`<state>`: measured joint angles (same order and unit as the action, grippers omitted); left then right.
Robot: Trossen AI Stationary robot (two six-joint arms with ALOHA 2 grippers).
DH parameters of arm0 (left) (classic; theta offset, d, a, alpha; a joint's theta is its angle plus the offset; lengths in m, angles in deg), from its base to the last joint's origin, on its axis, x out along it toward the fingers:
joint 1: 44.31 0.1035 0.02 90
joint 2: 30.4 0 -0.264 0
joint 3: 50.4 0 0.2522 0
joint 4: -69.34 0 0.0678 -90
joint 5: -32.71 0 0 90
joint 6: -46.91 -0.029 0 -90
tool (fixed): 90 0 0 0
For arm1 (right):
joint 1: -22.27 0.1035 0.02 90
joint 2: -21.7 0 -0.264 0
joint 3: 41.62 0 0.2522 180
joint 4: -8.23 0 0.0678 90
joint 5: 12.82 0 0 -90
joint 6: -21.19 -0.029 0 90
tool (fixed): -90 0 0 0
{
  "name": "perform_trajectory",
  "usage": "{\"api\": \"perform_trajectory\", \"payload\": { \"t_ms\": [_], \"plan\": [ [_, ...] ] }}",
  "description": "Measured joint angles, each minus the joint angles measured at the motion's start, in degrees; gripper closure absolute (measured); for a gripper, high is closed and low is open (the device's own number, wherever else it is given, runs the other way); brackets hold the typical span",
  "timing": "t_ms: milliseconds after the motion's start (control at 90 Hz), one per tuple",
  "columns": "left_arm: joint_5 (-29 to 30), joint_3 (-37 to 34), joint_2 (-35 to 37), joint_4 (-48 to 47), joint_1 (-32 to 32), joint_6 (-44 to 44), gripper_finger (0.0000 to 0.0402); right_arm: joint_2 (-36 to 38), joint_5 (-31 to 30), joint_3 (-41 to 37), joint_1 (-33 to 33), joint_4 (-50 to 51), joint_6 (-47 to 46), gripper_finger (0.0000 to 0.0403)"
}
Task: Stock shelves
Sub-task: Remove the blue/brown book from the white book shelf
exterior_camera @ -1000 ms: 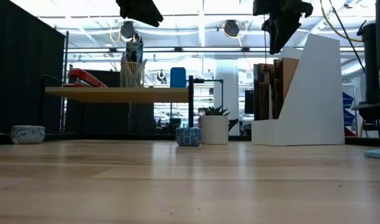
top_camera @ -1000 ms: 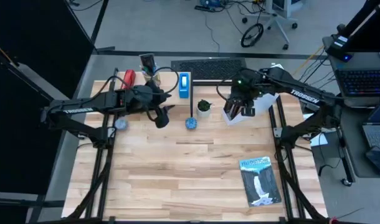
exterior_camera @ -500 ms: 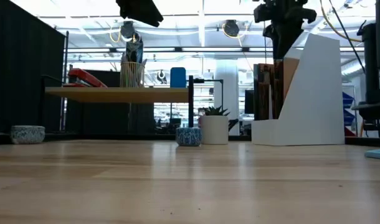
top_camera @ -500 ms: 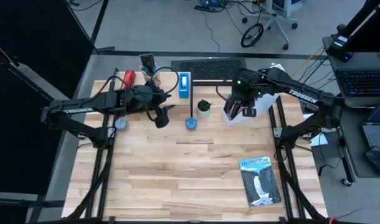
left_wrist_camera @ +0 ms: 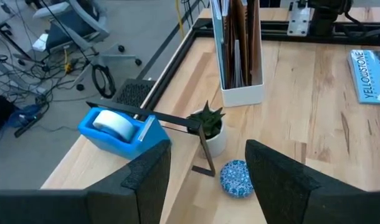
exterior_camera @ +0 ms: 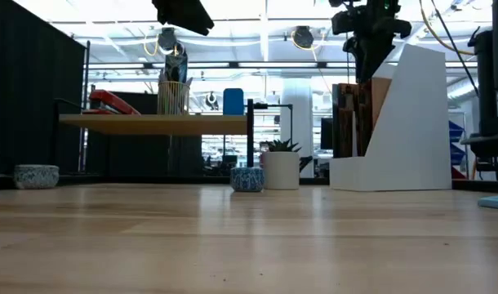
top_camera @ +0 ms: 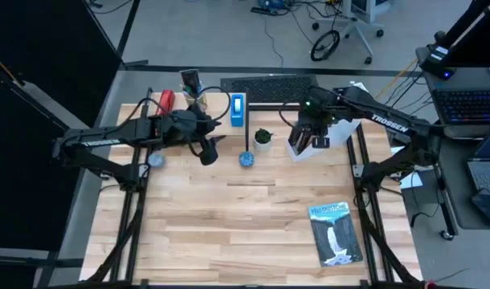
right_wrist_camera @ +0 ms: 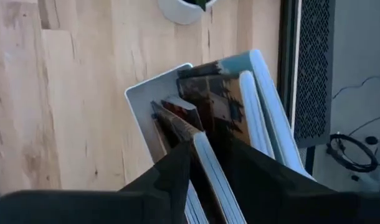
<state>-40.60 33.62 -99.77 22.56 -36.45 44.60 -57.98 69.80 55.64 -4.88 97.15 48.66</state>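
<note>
The white file holder stands at the far right of the table with several books upright in it. My right gripper hangs over its open top, shut on one brown-covered book. The low wood shelf on black legs carries a red stapler, a pencil cup and a blue tape dispenser. My left gripper hovers open above the table just in front of the shelf, nothing between its fingers. My right gripper pinches the top edge of the brown-covered book between its two fingers, one on each cover. The fingers come from above, pointing down into the holder. The book stands upright among the other books; its lower end is hidden inside the holder.
A small plant in a white pot and a blue patterned bowl sit between shelf and holder. Another bowl lies at the left. A Yellowstone book lies flat at the near right. A keyboard lies at the far edge.
My right gripper has come down a little toward the file holder with the book.
</note>
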Motion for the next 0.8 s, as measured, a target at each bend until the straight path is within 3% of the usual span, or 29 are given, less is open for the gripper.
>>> {"api": "perform_trajectory", "payload": {
  "t_ms": [211,622,800],
  "plan": [
    [0.0,0.0,0.0,-0.01,0.0,0.02,0.0207,0.07,3.21,-2.51,-0.33,-0.32,-0.33,0.0331],
    [0.0,0.0,0.0,0.0,0.0,0.07,0.0207,-0.04,2.51,-3.8,-0.37,0.15,1.59,0.0393],
    [0.0,0.0,0.0,0.0,0.0,0.0,0.0207,-0.07,0.39,-3.61,0.07,0.53,1.73,0.0394]
  ]
}}
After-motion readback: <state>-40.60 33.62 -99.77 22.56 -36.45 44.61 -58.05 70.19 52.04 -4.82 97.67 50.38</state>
